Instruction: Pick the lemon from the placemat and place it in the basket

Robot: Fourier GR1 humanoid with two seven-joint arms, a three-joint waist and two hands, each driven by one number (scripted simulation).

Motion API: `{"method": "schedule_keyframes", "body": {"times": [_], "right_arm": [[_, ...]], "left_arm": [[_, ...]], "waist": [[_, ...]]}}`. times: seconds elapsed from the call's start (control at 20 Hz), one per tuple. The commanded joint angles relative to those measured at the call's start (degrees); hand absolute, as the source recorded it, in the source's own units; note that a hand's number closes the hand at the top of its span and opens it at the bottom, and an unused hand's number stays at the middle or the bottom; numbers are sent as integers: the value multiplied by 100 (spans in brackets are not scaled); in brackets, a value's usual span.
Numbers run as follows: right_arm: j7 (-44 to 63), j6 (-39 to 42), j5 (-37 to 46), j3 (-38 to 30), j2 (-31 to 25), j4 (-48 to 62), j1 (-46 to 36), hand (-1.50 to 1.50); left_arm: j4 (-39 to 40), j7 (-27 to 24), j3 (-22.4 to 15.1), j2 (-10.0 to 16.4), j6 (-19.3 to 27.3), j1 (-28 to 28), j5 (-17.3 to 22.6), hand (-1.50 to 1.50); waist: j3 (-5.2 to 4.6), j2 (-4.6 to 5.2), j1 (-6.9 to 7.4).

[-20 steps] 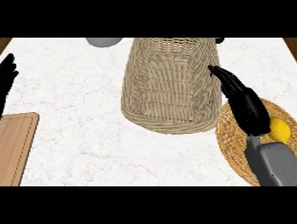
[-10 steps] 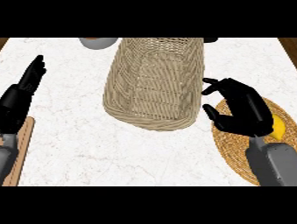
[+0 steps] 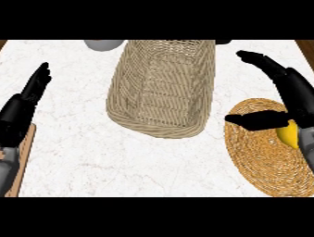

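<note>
Resting at the view's left, the left hand (image 3: 15, 118) shows straight, relaxed fingers and carries nothing, with a wooden cutting board (image 3: 24, 155) just under it on the counter (image 3: 77, 139). To the left of the right hand stands the wicker basket (image 3: 163, 88), nothing in it. The right hand (image 3: 299, 95) hovers wide open, thumb spread, holding nothing. The lemon (image 3: 288, 135) lies just beneath its palm on the round woven placemat (image 3: 262, 157); it is yellow, smooth and mostly hidden by the wrist. I judge this the reach step. Next, the hand must lower and curl its fingers round the lemon.
</note>
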Motion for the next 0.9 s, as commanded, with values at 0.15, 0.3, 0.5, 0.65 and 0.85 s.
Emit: {"method": "schedule_keyframes", "body": {"times": [0.15, 0.3, 0.5, 0.65, 0.85], "right_arm": [[1397, 2055, 667, 548, -2045, 29, -940, -150], [1415, 3467, 65, 659, -2661, 101, -1162, -150], [1770, 4645, -444, 828, -2707, 610, -1808, -150], [1762, 5350, -622, 755, -2789, 996, -2093, -150], [1903, 5694, -350, 818, -2559, 1404, -2255, -150]], "left_arm": [[-79, 7, -142, -77, -14, -55, -94, 0], [-102, -3, -115, -127, 45, -83, -97, 0], [-301, 210, -226, -230, 18, -117, -93, 0], [-25, -12, -77, -195, -25, -186, -137, 0], [-364, 296, 27, -131, -93, -81, -123, 0]], "waist": [[-12, 33, 118], [-1, 39, 116], [21, 76, 222], [27, 86, 142], [34, 74, 148]]}}
